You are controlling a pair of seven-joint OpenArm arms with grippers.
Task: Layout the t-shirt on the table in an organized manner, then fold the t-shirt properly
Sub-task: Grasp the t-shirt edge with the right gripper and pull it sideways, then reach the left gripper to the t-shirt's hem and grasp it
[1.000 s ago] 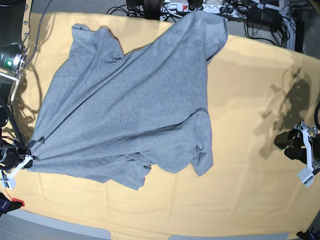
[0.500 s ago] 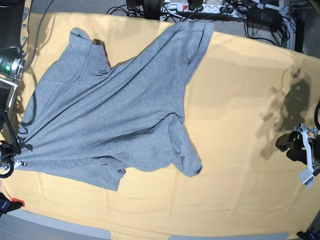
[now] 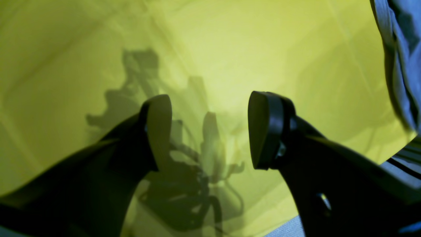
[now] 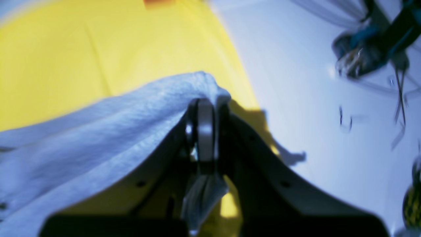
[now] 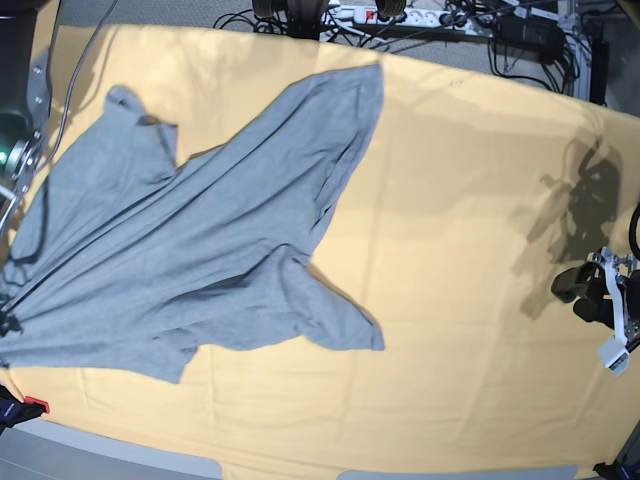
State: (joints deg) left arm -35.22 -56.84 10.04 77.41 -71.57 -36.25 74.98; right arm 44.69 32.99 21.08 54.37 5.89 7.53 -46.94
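Observation:
The heather-grey t-shirt (image 5: 190, 260) lies plain side up and creased on the left half of the table (image 5: 470, 200), its cloth fanning out from a bunched corner at the left edge. My right gripper (image 4: 205, 107) is shut on that bunched corner of the t-shirt (image 4: 98, 131), right at the table's edge; in the base view it is all but cut off at the left border. My left gripper (image 5: 588, 296) hovers at the far right, well apart from the shirt. In the left wrist view it (image 3: 210, 128) stands open over bare yellow cloth, with a strip of shirt (image 3: 401, 59) at the right.
Power strips and cables (image 5: 400, 15) run behind the table's far edge. A green-lit device (image 5: 14, 150) stands at the left and a red piece (image 5: 28, 405) near the front left corner. Beyond the table edge, pale floor with loose cables (image 4: 365, 52) shows.
The shirt has been dragged leftward across the table, stretching out from the held corner. My right gripper has slid nearly out of the base view's left edge. The left arm has stayed still.

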